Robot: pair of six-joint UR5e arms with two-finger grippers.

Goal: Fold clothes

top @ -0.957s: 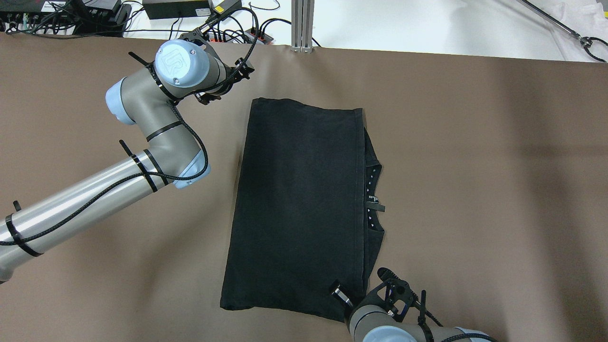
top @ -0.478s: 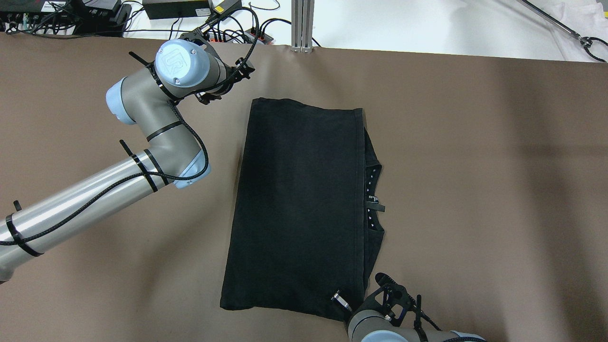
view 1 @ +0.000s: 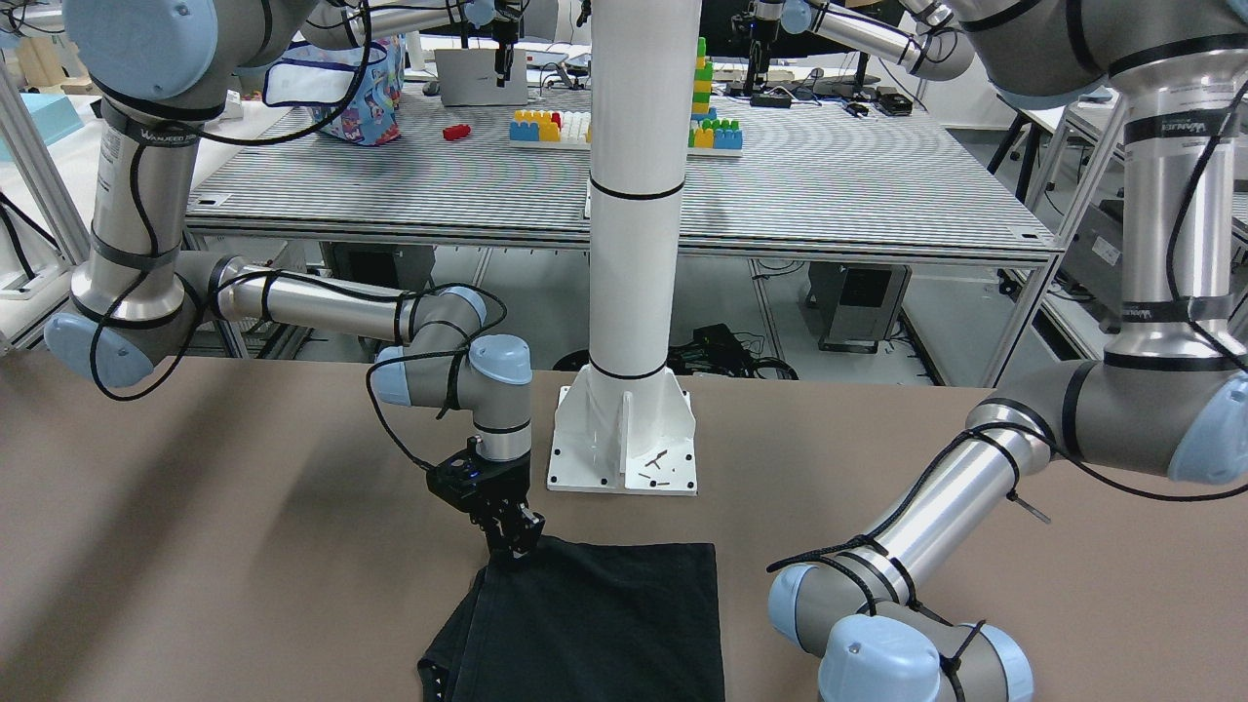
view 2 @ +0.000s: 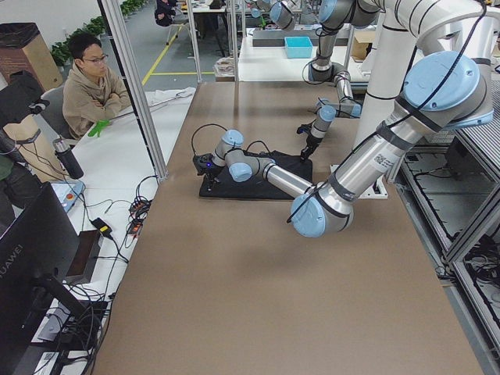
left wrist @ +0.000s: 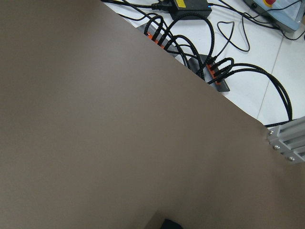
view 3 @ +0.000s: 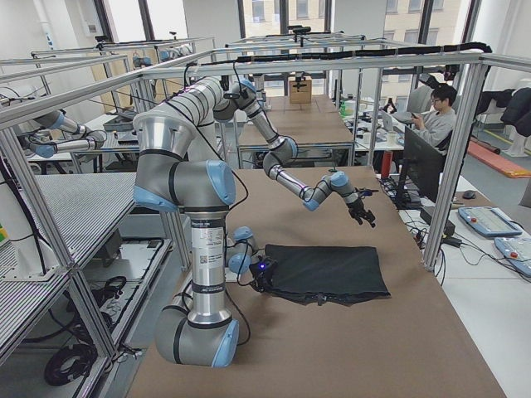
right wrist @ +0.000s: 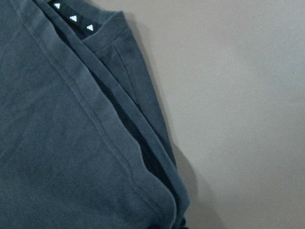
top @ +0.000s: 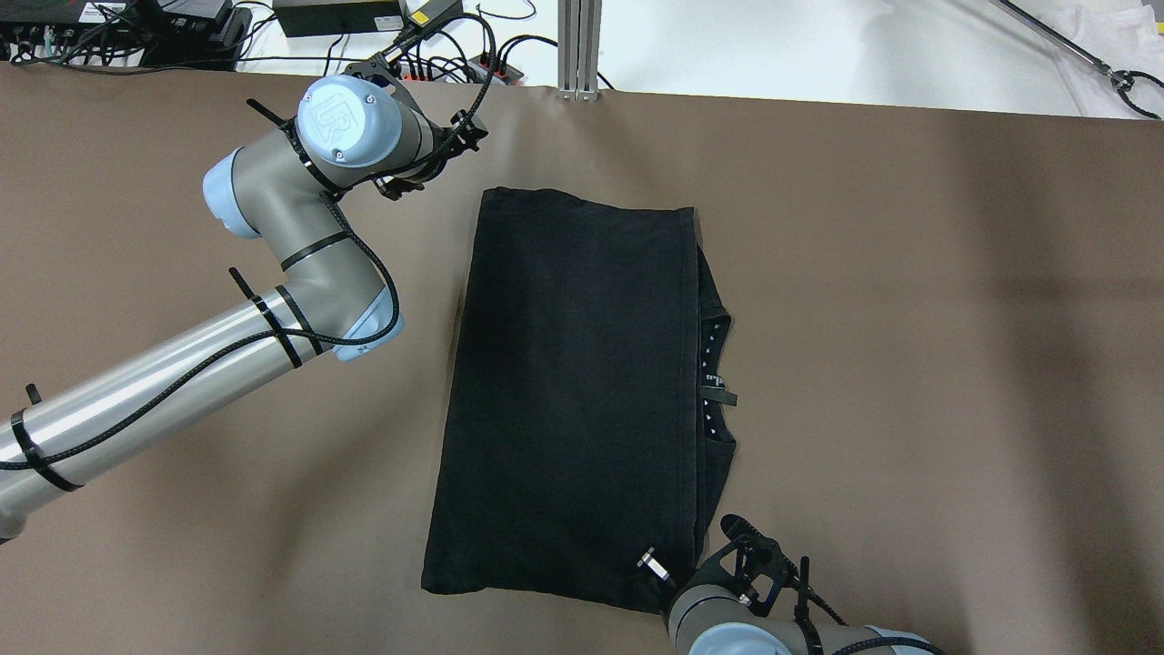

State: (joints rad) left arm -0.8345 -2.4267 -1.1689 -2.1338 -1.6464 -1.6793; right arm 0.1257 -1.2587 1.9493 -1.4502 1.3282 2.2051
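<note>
Left gripper point(top: 414, 177) hangs off the shirt's far corner, can't tell its jaws, while the black shirt point(top: 573, 400) lies flat mid-bench point(top: 909, 364), folded once, and the right gripper point(view 1: 514, 539) is low at its near corner, jaws open or shut, unclear, probably for another fold.

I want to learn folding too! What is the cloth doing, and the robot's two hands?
Black soft fabric garment: folded over, lying flat on brown table.
Right gripper: low at the garment's corner; jaws open or shut, unclear.
Left gripper: raised, off the garment; jaws unclear.
</note>
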